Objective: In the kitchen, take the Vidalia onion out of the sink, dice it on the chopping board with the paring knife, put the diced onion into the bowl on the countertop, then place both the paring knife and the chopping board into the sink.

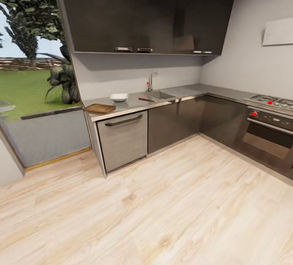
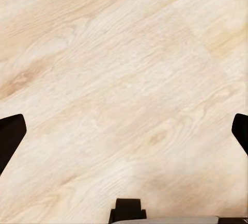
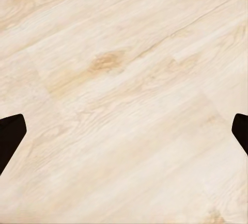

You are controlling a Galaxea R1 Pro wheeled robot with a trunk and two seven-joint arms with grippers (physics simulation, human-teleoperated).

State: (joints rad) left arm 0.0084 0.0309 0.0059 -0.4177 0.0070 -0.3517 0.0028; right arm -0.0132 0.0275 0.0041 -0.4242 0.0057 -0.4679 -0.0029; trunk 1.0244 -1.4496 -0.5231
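Across the room in the head view runs the grey countertop (image 1: 134, 104). The dark-brown chopping board (image 1: 99, 108) lies at its left end, overhanging the edge a little. Behind it sits the white bowl (image 1: 119, 97). The red-handled paring knife (image 1: 145, 99) lies beside the sink (image 1: 160, 95), whose chrome tap (image 1: 151, 81) rises at the back. The onion is hidden from here. My left gripper (image 2: 124, 131) and right gripper (image 3: 124, 131) are both open, fingertips spread wide above bare wooden floor.
Pale wood floor (image 1: 162, 200) stretches between me and the cabinets. A steel dishwasher front (image 1: 123, 139) sits under the board. An oven with red knobs (image 1: 268, 134) and a hob stand on the right. A glass door to the garden (image 1: 36, 94) is at left.
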